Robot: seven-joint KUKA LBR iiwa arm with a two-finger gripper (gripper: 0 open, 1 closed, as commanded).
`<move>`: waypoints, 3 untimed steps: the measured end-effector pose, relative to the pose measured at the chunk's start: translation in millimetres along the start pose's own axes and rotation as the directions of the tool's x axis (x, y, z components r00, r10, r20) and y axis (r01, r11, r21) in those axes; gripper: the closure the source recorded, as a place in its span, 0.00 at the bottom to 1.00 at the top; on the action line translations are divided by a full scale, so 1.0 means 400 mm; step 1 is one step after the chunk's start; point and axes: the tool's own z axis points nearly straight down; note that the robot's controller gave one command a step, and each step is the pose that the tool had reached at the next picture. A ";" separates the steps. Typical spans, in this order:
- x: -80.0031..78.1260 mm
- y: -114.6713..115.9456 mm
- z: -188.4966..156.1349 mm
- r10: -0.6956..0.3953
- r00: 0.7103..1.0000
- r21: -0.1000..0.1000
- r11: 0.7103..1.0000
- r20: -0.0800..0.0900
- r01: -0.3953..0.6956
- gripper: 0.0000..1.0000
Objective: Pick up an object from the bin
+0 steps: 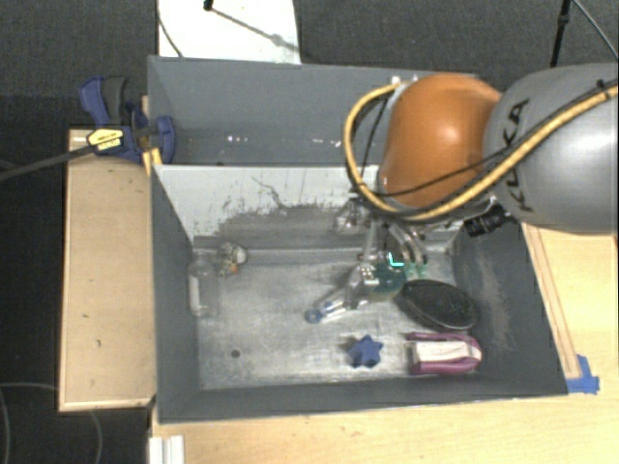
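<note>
Arm (566, 153) (orange-capped wrist (435, 133)) points end effector (385, 264) seemingly straight down.

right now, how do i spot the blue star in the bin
In the grey metal bin, look along the wall at the view's bottom, right of middle. The blue star lies there, left of a purple-and-white packet. Nothing else is star-shaped or solid blue.

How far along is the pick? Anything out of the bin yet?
Done: the gripper is low in the bin, right of middle. In hand: it sits by a clear blue-tipped piece and a black oval thing; a grasp cannot be seen. Left: gripping and lifting; the blue star and the rest lie on the floor.
</note>
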 end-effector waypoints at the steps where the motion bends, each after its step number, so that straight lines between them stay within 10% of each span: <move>1: 0.061 -0.029 0.266 -0.504 0.864 0.004 0.864 0.012 0.504 0.00; 2: -0.072 -0.122 0.324 -0.626 0.780 0.007 0.780 0.014 0.626 0.00; 3: -0.076 -0.119 0.318 -0.623 0.782 0.009 0.782 0.018 0.623 1.00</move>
